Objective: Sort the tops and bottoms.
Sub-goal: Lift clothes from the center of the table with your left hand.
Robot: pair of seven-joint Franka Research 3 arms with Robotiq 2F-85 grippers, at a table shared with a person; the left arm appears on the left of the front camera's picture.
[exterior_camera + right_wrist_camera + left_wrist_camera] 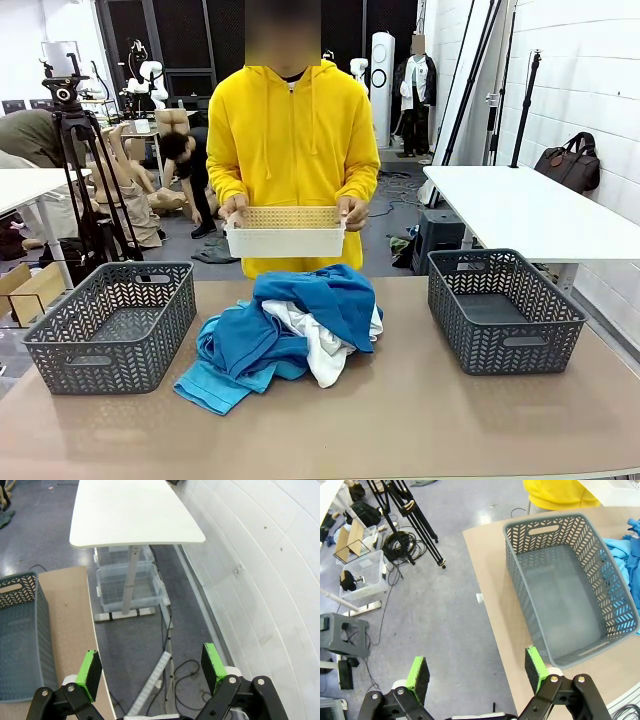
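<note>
- Front view: crumpled heap of royal blue, white and turquoise soft cloth garments (pixel 290 325) lies mid-counter (pixel 450 420), its long axis running near-left to far-right.
- Grey herringbone-mesh plastic left basket (pixel 110 325) and matching right basket (pixel 505 310) flank the heap.
- Left wrist view: left jaws wide apart, holding nothing.
- Right wrist view: right jaws wide apart, holding nothing.

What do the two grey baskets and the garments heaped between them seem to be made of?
The left grey basket and right grey basket look like matte moulded plastic: rigid, herringbone-pierced walls. The garments look like soft cloth, folding and slumping; fibre unclear.
</note>
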